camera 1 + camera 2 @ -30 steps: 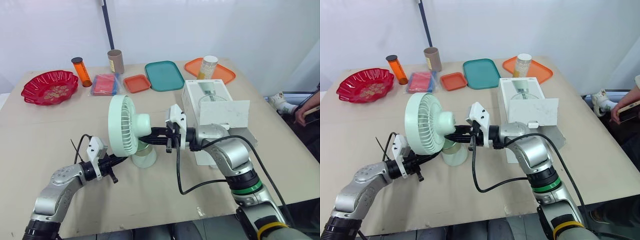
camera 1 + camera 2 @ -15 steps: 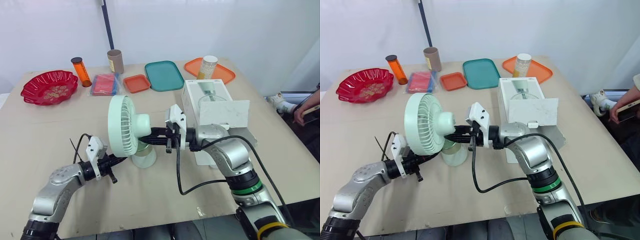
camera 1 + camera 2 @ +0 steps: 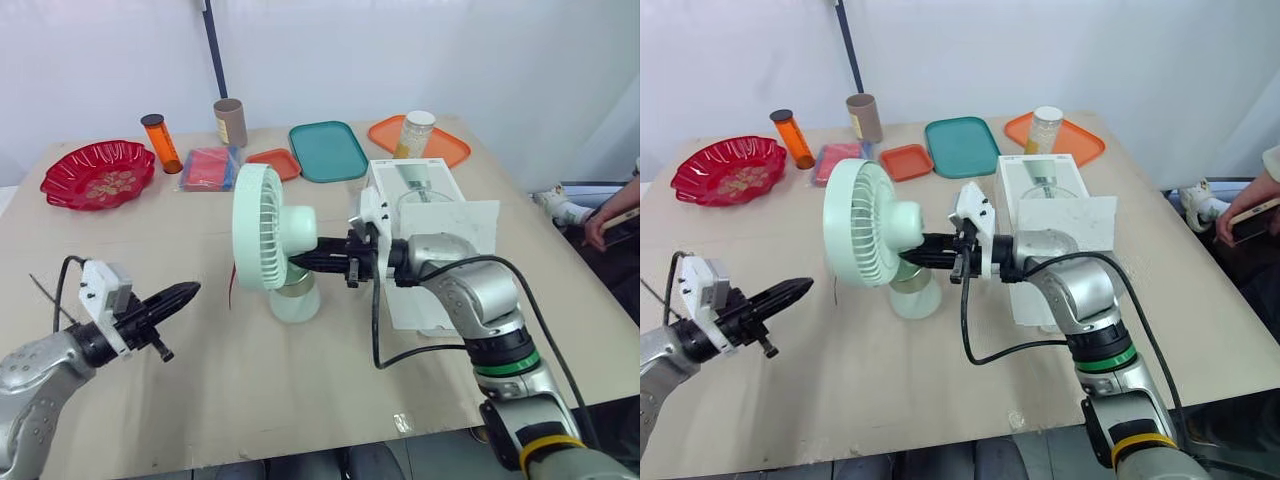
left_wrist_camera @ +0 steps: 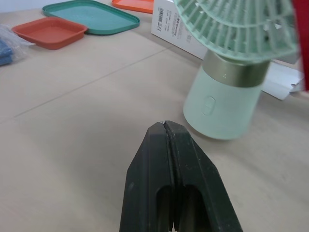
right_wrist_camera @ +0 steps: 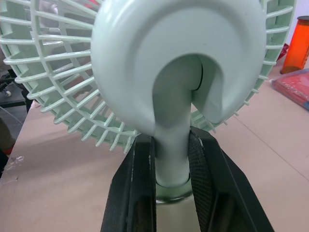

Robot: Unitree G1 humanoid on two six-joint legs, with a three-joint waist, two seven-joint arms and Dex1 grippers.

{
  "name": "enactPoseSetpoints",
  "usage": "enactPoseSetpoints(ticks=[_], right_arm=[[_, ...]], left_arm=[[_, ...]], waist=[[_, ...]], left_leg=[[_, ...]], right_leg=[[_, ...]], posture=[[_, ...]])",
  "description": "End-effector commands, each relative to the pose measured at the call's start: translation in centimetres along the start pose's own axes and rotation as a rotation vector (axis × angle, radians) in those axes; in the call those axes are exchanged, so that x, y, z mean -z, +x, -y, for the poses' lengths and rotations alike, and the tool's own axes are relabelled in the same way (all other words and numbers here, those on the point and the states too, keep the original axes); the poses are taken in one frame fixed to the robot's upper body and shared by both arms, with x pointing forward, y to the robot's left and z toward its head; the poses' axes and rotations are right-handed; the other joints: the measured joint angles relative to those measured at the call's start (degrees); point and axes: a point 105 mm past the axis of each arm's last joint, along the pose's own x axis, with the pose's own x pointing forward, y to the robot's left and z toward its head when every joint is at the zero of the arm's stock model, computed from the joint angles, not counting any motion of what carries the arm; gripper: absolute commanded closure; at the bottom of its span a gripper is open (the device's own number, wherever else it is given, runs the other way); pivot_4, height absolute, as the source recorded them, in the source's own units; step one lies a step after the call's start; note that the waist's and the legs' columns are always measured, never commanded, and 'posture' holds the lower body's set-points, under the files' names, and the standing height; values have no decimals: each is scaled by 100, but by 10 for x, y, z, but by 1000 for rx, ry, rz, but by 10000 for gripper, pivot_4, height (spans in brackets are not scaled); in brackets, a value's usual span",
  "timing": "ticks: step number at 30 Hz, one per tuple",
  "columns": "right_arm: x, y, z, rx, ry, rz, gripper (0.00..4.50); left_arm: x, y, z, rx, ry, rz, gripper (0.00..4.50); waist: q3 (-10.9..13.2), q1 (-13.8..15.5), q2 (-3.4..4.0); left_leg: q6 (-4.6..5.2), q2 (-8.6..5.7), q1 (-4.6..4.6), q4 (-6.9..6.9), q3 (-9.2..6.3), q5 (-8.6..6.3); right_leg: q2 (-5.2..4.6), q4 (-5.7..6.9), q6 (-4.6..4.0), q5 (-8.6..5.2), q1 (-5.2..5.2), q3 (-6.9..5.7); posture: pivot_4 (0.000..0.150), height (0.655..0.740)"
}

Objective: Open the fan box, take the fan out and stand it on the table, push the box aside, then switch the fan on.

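Pinching fan [image 3: 262, 240] stem, right end effector [image 5: 171, 145]; left end effector [image 4: 165, 126] closed, empty.

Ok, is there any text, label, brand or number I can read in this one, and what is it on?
Nothing here reads as words.
fan box: a barcode and lines of small print on its side, too small to read.
brown tube: a label, too blurred to read.
jar on the orange tray: no legible print.
fan: a button on its base, no lettering visible.
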Motion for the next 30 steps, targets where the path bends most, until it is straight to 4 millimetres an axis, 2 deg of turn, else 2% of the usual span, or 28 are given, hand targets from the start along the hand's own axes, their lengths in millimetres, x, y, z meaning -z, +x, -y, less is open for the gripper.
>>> enactPoseSetpoints(ticks=[1, 2, 3, 5, 6, 9, 10, 11, 12, 14, 20, 24, 30], right_arm=[[-22, -1, -3, -32, -63, 69, 39742], [-21, -1, -2, -32, -63, 67, 39742], [-20, 0, -2, -33, -61, 65, 39742], [-19, 0, -2, -32, -60, 61, 39742], [-18, 0, -2, -31, -60, 58, 39742], [-15, 1, -3, -29, -59, 51, 39742], [-14, 1, -3, -29, -59, 49, 39742], [-14, 1, -3, -29, -60, 48, 39742], [-14, 1, -3, -30, -61, 47, 39742], [-15, 1, -3, -31, -63, 50, 39742], [-26, 5, -4, -34, -70, 95, 39742], [-36, 15, 0, -24, -77, 139, 39742], [-41, 30, 15, 4, -89, 156, 39742]], left_arm=[[-17, -1, 4, -15, 83, 56, 44653], [-17, 0, 3, -34, 96, 65, 39165], [-17, 1, 1, -56, 108, 74, 37150], [-17, 3, 1, -76, 117, 88, 28306], [-16, 3, 1, -86, 110, 94, 27371], [-11, 1, 4, -97, 90, 99, 17234], [-9, -1, 5, -98, 83, 97, 15666], [-7, -4, 6, -92, 73, 87, 10023], [-4, -7, 6, -88, 63, 78, 8761], [0, -14, 4, -89, 52, 60, 1524], [10, -22, -7, -172, 66, 29, 683], [18, -24, -5, -171, 56, 3, 683], [21, -26, 1, -173, 40, -5, 683]], waist=[[0, 1, 0], [0, 2, 0], [0, 2, 0], [-1, 4, -1], [-1, 4, -1], [0, -3, -1], [0, -6, 0], [0, -5, 0], [0, -1, 0], [0, 0, -1], [0, 3, 0], [0, -14, 0], [-1, -2, -1]], left_leg=[[0, 0, 0, 0, 0, 0], [0, 0, 0, 0, 0, 0], [0, 0, 0, 1, 0, 0], [0, 0, 0, 2, 1, 0], [0, 0, 0, 2, 1, 0], [0, 0, 0, 1, 2, 0], [1, 0, 0, 1, 3, -1], [2, 0, 1, 1, 3, -1], [2, 0, 1, 1, 3, -1], [2, 0, 1, 1, 3, -1], [2, 0, 1, 1, 4, -1], [2, 1, 1, 1, 4, -1], [2, 1, 2, 1, 3, -1]], right_leg=[[0, 0, 0, 0, 0, 0], [0, 1, 0, 0, 1, 0], [0, 1, 0, 0, 2, 0], [0, -1, 0, 1, 3, 0], [0, -1, 0, 1, 3, 0], [0, -2, 0, 1, 2, 0], [0, -2, 0, 1, 2, 0], [0, -1, -1, 0, 1, 0], [0, -1, -1, 0, 1, 0], [0, 0, -1, 0, 1, 0], [0, -1, -1, 0, 2, 0], [0, 0, -1, 0, 0, 0], [0, 0, -2, 1, 1, 0]], posture=[[1500, 7384], [1500, 7384], [1500, 7384], [1500, 7384], [1500, 7384], [1500, 7384], [1500, 7384], [1500, 7384], [1500, 7384], [1500, 7384], [1500, 7384], [1500, 7384], [1500, 7384]])
